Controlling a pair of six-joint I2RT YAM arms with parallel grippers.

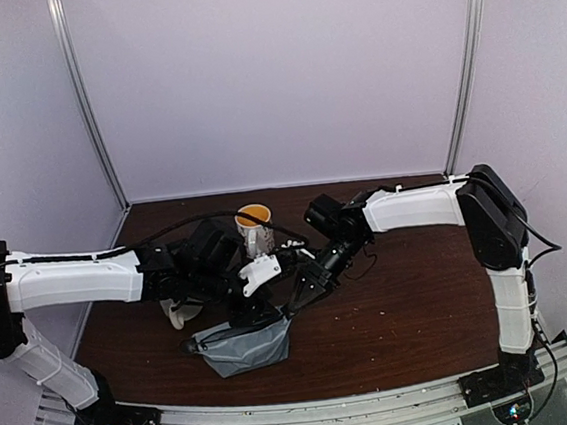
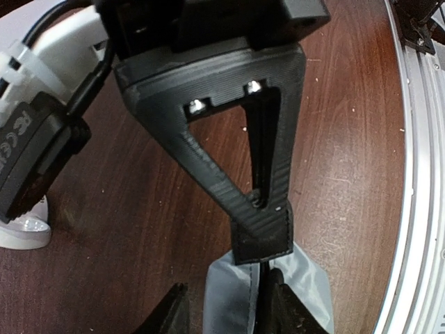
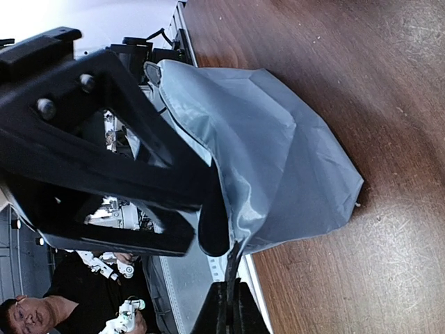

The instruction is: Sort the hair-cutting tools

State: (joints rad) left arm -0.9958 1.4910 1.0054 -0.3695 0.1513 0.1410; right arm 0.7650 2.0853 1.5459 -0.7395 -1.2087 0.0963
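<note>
Dark brown wood-grain table (image 1: 414, 310), scuffed with pale flecks, fills the lower half of the top view beneath plain pale walls (image 1: 280, 72) and slanted metal posts (image 1: 87, 101). None of the hair-cutting tools can be made out in any view. Near the claws only a grey fabric pouch (image 1: 248, 346) shows, low and centre in the top view, and its contents cannot be seen.

The right claw (image 3: 226, 313) is closed tight at the bottom edge of its wrist view. Its two black fingertips are pressed together on the pouch's dark-edged rim, which runs down into them. The left claw (image 2: 229, 316) stands partly open at the bottom of its own view, its fingertips apart. A fold of the pouch lies loose between them, with a dark gap beside one fingertip. Just above, in that view, the tip of the right claw's triangular finger sits on the pouch's rim.

Readable writing is scant. A black housing (image 2: 28, 153) at the left edge of the left wrist view carries a moulded "R" and what look like CE marks; the rest is cut off.

The pouch is thin, smooth, slightly shiny cloth, creased and sagging. The claw fingers are matte black plastic with fine ridges, shaped as open triangles, with two bright screw heads (image 2: 198, 106). A cream mug (image 1: 255, 227) with a yellow inside stands upright above the claws in the top view. A second pale mug (image 1: 178, 312) shows partly under the left arm (image 1: 79, 277).
</note>
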